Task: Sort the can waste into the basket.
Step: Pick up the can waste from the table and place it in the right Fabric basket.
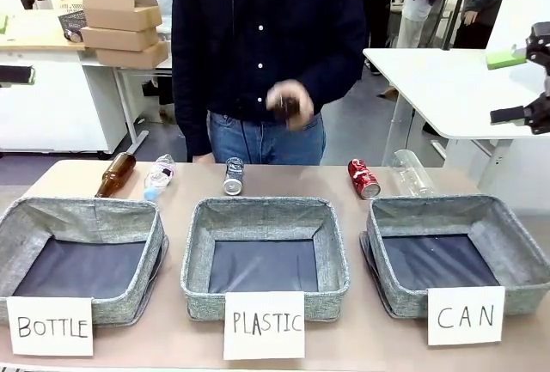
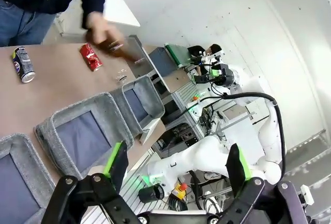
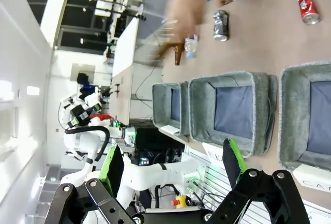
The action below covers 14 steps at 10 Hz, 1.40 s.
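Sorting station seen across a brown table (image 1: 284,179). Three grey fabric baskets stand in a row along its near edge, each with dark lining and a handwritten white paper sign at its front. From the robot's left to right these are the BOTTLE basket (image 1: 86,209), the PLASTIC basket (image 1: 262,208) and the CAN basket (image 1: 447,204).

Waste lies in a loose row on the table behind the baskets, every item on its side. A brown glass bottle (image 1: 115,174) and a small clear plastic bottle (image 1: 160,176) lie side by side behind the far right corner of the BOTTLE basket. The black-and-grey can (image 1: 233,176) lies just behind the far wall of the PLASTIC basket, silver end toward the camera. The red can (image 1: 363,178), with white markings, lies just behind the far left corner of the CAN basket, outside it. A larger clear plastic bottle (image 1: 412,173) lies near it, behind the same far wall. Both cans rest on the table, well apart from either gripper.

A person in a dark shirt and jeans stands at the far side. The person's hand (image 1: 290,104), blurred, is raised above the table around a dark object too blurred to identify.

In its wrist view the left gripper (image 2: 177,151) has its jaws wide apart, green pads facing each other, held high at the robot's side of the table. The right gripper (image 3: 172,149) likewise has its jaws wide apart and is held high, with the baskets and cans beyond it.
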Each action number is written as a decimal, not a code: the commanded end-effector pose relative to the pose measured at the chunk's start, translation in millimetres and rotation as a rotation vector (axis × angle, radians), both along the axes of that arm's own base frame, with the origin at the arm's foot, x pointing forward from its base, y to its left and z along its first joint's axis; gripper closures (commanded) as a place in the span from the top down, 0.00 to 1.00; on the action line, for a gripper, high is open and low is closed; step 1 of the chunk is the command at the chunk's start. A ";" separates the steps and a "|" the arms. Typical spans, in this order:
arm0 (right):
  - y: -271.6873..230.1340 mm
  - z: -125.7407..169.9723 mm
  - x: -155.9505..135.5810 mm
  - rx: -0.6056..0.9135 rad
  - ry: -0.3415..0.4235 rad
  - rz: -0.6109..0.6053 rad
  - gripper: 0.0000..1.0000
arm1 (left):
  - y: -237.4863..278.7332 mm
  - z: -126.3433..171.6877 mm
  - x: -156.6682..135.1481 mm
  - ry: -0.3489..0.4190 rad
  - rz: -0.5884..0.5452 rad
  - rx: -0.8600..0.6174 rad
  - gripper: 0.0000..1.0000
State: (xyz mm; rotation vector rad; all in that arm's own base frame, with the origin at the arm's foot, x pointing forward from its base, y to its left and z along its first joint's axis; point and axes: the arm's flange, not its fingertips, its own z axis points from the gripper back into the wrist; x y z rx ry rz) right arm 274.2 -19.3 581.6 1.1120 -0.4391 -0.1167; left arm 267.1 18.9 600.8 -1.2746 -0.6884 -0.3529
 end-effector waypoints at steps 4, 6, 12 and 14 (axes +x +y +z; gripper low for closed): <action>2.2 1.3 4.8 0.014 -0.032 0.012 1.00 | -14.8 32.6 67.4 0.093 -0.008 1.148 1.00; 2.2 1.3 4.8 0.014 -0.032 0.012 1.00 | -22.0 3.3 86.4 0.131 -0.051 1.316 1.00; 2.2 1.3 4.8 0.014 -0.032 0.012 1.00 | -23.9 -1.9 100.0 0.033 -0.001 1.228 1.00; 2.2 1.3 4.8 0.014 -0.032 0.012 1.00 | -27.6 20.8 105.2 -0.006 0.028 1.092 1.00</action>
